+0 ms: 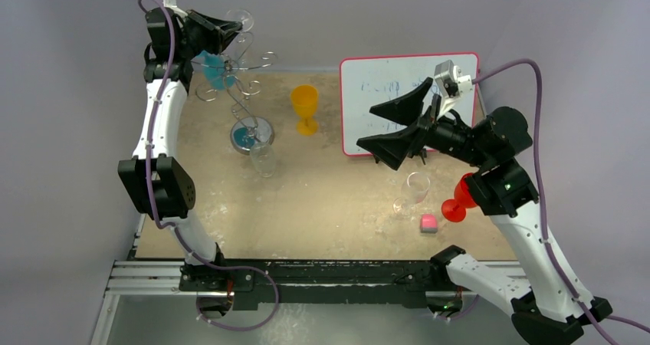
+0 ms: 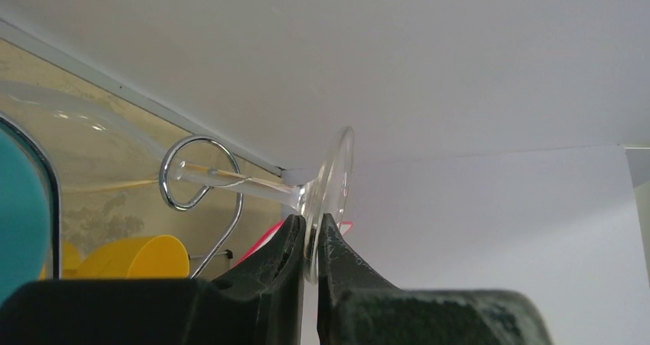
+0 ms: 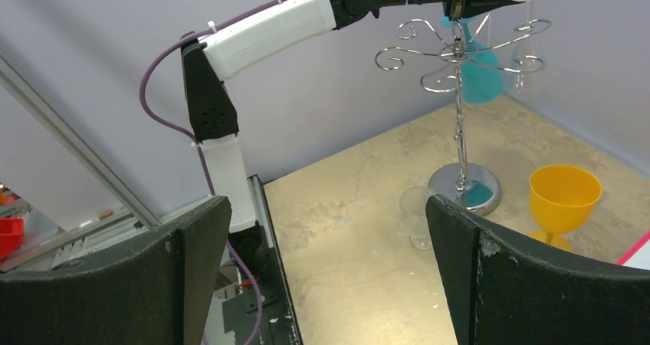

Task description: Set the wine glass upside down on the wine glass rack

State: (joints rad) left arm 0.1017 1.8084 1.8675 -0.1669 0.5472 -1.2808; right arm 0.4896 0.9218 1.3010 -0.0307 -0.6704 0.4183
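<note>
The silver wire wine glass rack (image 1: 244, 92) stands at the back left on its round base (image 3: 452, 185). My left gripper (image 2: 310, 224) is high at the rack's top, shut on the foot of a clear wine glass (image 2: 337, 172). The glass's stem runs through a curled wire loop (image 2: 170, 184) of the rack. From the right wrist view the clear wine glass (image 3: 527, 57) hangs bowl down beside a teal glass (image 3: 481, 77) on the rack. My right gripper (image 1: 368, 127) hovers open over the table's right half, holding nothing.
A yellow goblet (image 1: 304, 107) and a clear glass (image 1: 263, 159) stand near the rack's base. A whiteboard (image 1: 406, 77) stands at the back right. Another clear glass (image 1: 414, 193), a red goblet (image 1: 458, 204) and a pink cube (image 1: 428, 222) sit under the right arm.
</note>
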